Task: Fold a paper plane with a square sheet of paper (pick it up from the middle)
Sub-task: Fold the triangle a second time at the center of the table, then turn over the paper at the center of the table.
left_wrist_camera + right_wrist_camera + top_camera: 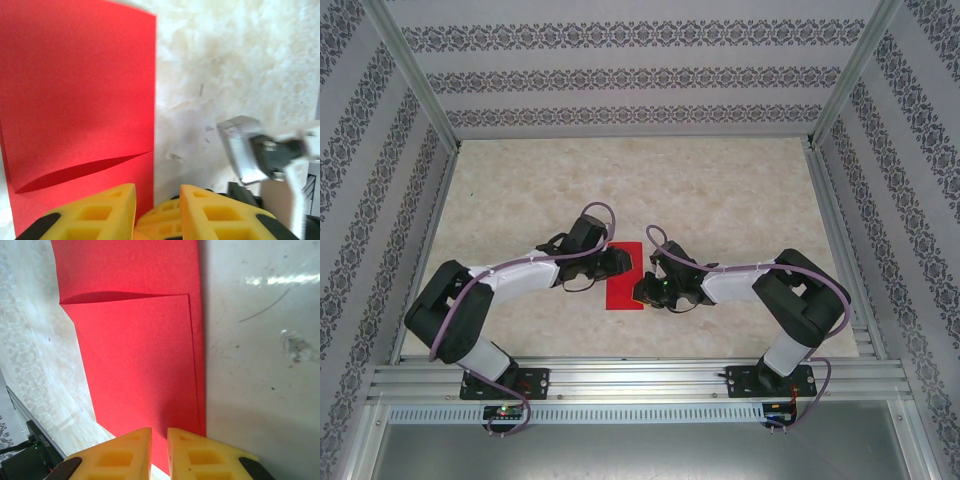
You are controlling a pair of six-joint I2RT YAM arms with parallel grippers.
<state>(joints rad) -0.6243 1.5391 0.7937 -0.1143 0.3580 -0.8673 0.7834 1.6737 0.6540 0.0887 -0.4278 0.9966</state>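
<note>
Red paper (623, 297), folded in half with one flap lifting, lies flat on the table (720, 190) between my arms; my left pincer (157, 192) stands parted at its far end, my right pincer (160, 432) nearly closed over its right edge, grip unclear, so I should flatten the crease before folding on.

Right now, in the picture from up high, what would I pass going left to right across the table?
Left black-and-white robot arm → thin bright red paper sheet → right black-and-white robot arm.
</note>
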